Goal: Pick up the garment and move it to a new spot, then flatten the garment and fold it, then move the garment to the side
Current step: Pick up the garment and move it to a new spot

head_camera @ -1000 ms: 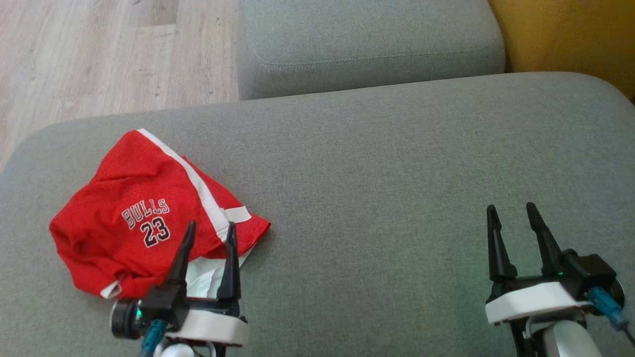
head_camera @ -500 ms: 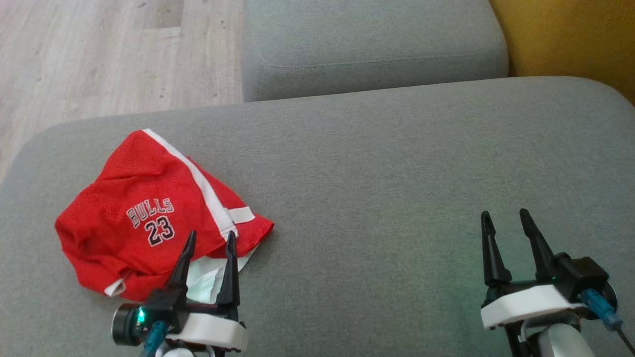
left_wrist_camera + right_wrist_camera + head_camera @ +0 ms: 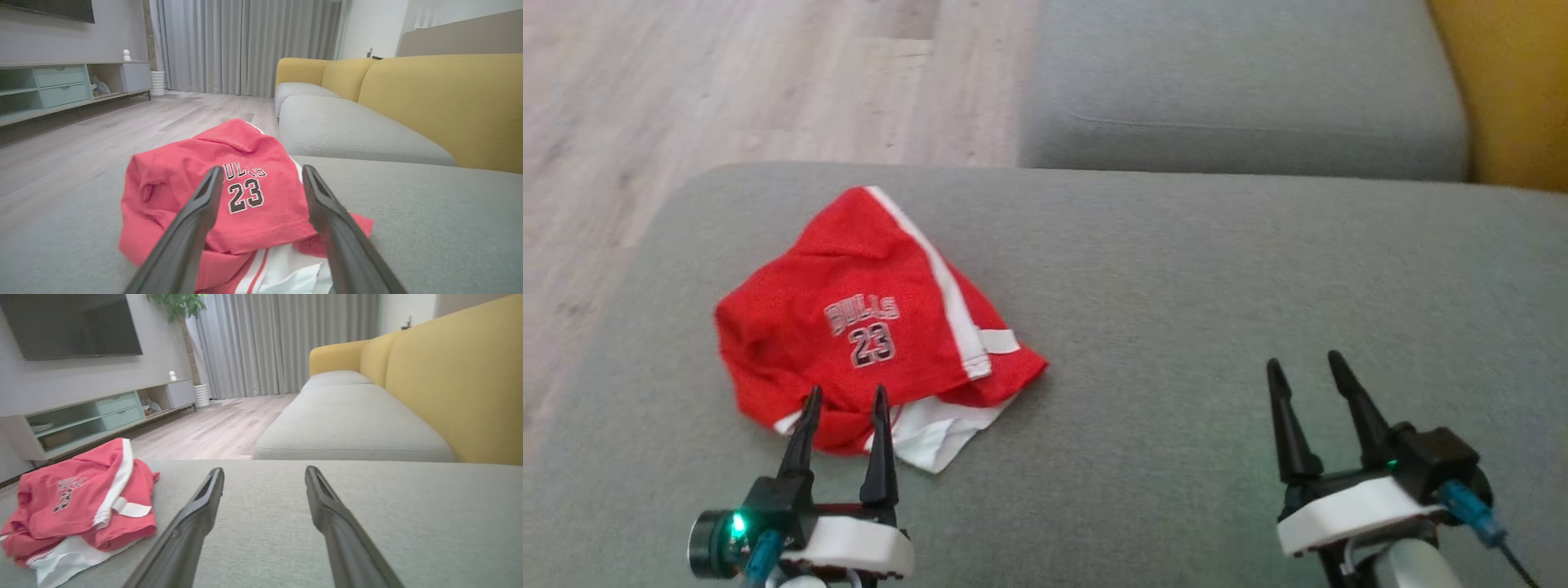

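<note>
One garment, red with white trim: lies crumpled on left part of grey cushion, just ahead of left gripper. Left jaws apart, empty, framing printed 23 in wrist view. Well apart: right gripper over bare cushion, jaws apart, empty. Beyond: second cushion, floor.

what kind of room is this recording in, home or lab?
Most likely a home living room: a grey-and-yellow sofa, a wall-mounted TV above a low media console, and floor-length curtains over a wood floor.
</note>
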